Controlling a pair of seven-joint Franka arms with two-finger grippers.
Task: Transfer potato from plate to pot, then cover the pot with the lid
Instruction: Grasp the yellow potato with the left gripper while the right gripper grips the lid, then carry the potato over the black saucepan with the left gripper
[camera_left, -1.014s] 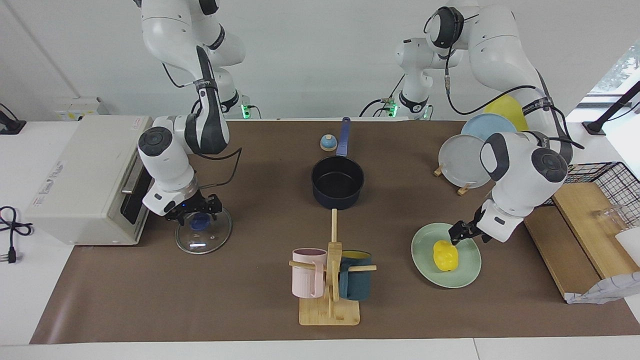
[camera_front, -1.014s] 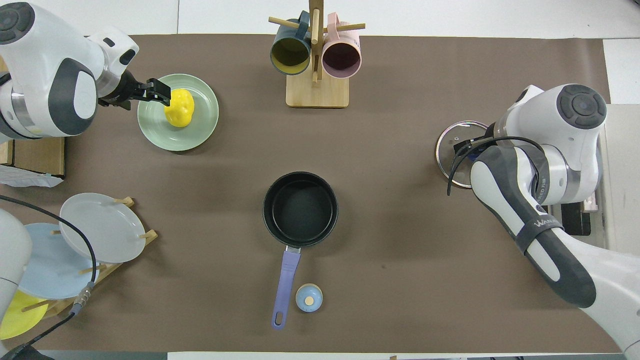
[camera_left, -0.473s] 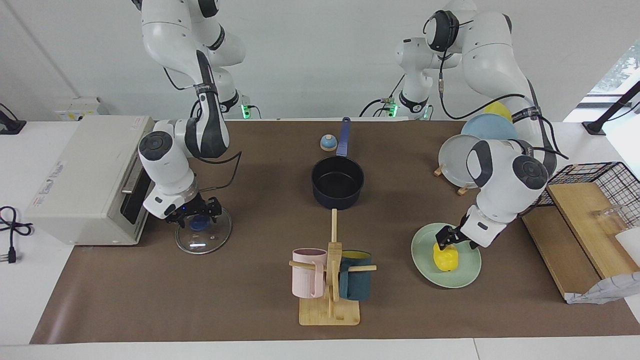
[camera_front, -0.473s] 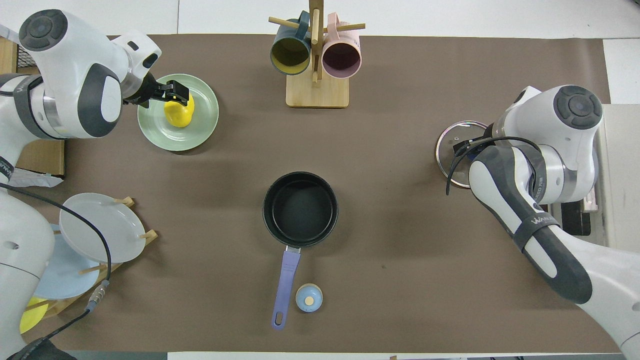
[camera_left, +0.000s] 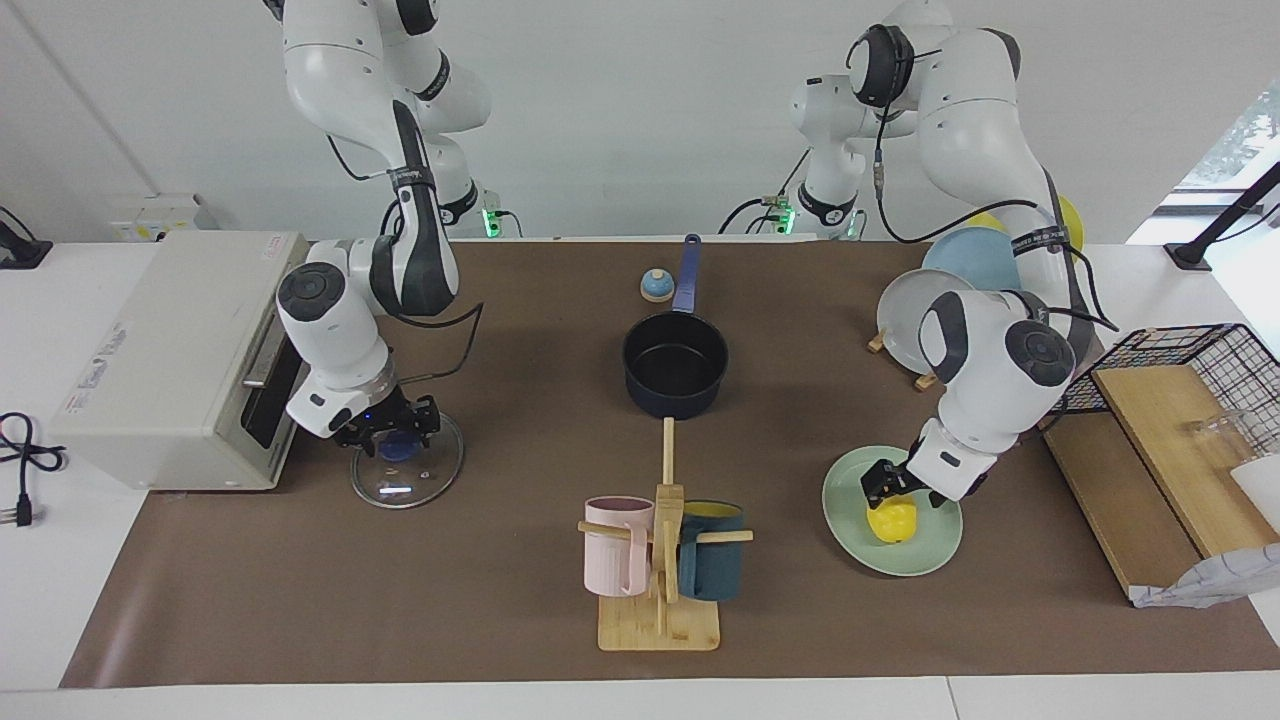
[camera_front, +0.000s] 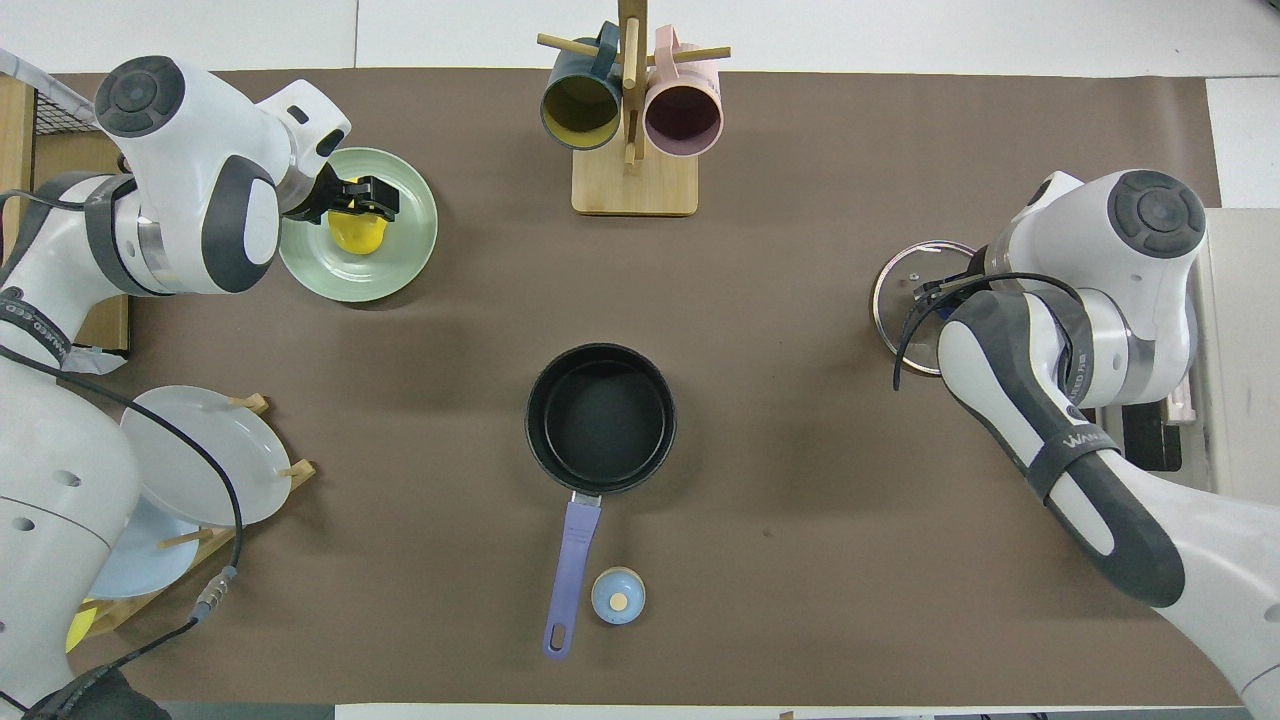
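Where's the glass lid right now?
The lid lies flat on the brown mat at the right arm's end of the table, beside the white box. The right gripper is closing on its blue knob.

Bystanders on the brown table mat

A wooden mug stand (camera_left: 659, 560) carries a pink mug (camera_left: 616, 558) and a teal mug (camera_left: 711, 563); a small blue bell (camera_left: 657, 286), racked plates (camera_left: 915, 318), a white toaster oven (camera_left: 170, 355) and a wire basket (camera_left: 1215, 362) stand around.

A robotics lab staged as a kitchen: two white arms bolted at a papered table (camera_left: 300, 620), bare white walls, a toaster oven (camera_left: 160, 360), mug tree (camera_left: 660, 560) and plate rack (camera_left: 925, 380).
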